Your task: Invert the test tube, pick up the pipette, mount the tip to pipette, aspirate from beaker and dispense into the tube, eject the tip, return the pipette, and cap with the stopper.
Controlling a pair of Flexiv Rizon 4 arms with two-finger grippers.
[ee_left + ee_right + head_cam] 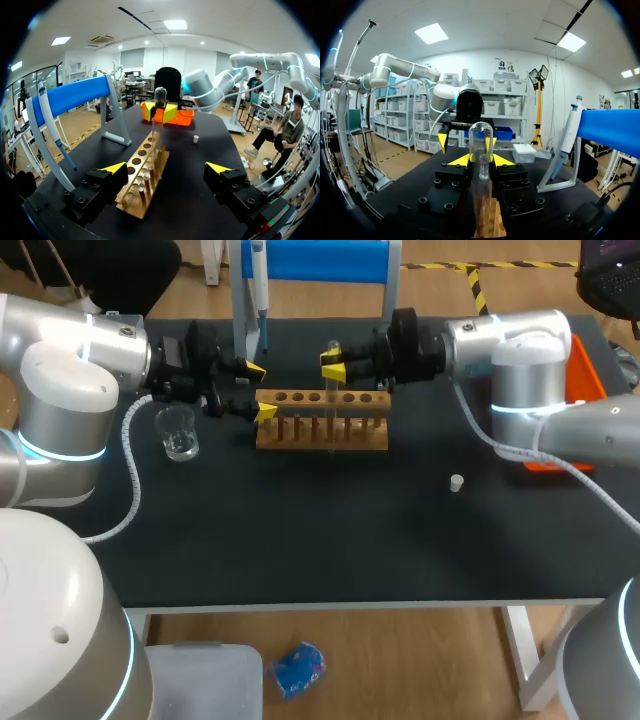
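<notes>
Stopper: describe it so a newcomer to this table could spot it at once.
Find the wooden test tube rack in the middle of the black table. On the robot's right of it, nearer the front edge, lies the stopper, alone. It is the only small white thing there.

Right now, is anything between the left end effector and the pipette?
Nothing visible. The left end effector is open at the wooden rack's left end. The pipette hangs on the blue stand behind it, with bare table between. The stand's grey upright is close beside the pipette.
</notes>
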